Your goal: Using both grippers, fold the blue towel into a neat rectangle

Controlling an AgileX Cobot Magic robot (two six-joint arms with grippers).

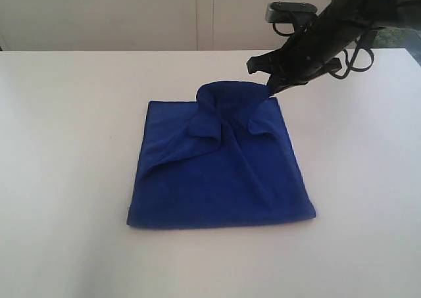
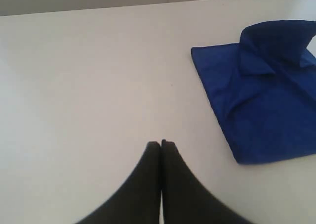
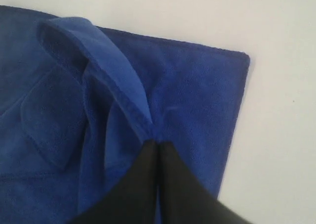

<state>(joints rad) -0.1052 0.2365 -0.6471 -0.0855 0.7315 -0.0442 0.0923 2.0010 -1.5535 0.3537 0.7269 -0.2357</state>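
Table (image 1: 66,147) open around blue towel (image 1: 217,179); right pincer (image 1: 271,91) nips raised edge, left pincer (image 2: 161,144) closed

free: table (image 1: 59,179) all around blue towel (image 1: 223,179) | obstacle: its raised fold (image 1: 227,97)

No writing readable (the blue towel (image 1: 223,173) bears none).

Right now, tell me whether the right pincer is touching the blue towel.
Touching. The right wrist view shows the right pincer shut on a raised edge of the blue towel.
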